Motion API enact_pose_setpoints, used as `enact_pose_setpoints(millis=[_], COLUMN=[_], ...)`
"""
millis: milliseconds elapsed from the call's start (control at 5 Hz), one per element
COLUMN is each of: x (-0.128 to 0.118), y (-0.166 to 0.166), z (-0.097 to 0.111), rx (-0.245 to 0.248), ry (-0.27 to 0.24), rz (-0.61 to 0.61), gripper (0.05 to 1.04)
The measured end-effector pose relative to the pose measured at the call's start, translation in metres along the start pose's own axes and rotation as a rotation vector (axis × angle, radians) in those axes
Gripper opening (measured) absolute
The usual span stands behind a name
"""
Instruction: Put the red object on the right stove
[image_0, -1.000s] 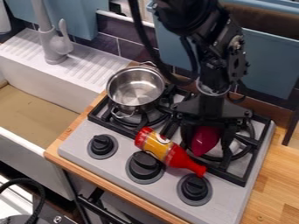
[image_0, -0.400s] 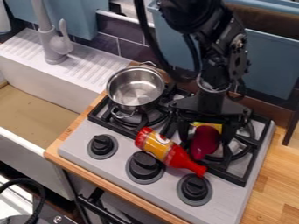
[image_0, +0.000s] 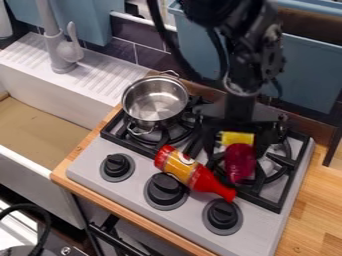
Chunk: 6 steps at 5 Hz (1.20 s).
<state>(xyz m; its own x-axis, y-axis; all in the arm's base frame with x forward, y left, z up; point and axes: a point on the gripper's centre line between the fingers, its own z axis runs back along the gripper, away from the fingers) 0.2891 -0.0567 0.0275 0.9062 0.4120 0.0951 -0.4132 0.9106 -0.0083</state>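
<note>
Camera view: the fingers (image_0: 208, 142) are seen released, spread either side of the red object (image_0: 240, 164), which is placed at the right burner (image_0: 285, 161), right of centre. A ketchup bottle (image_0: 194, 175) is laid below centre; a pot (image_0: 155, 100) is seated upper left of centre.

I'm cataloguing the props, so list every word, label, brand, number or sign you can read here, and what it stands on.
No text here can be read.
Bottle: a yellow label with a pale round mark, too small to read.
Dark red object: no print I can make out.
Stove knobs: likewise.
</note>
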Motion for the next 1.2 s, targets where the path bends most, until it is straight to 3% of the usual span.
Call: enact_pose_setpoints(millis=[200,400,800,1200], x=[0.002,0.011,0.022,0.047], y=[0.002,0.003,0.018,0.052], z=[0.008,0.028,0.051,0.051], rx=[0.011,-0.009,0.01,0.017], ry=[0.022,0.01,0.006,-0.031], rz=[0.003,0.014,0.05,0.174], gripper=[1.0,1.0,1.0,1.0])
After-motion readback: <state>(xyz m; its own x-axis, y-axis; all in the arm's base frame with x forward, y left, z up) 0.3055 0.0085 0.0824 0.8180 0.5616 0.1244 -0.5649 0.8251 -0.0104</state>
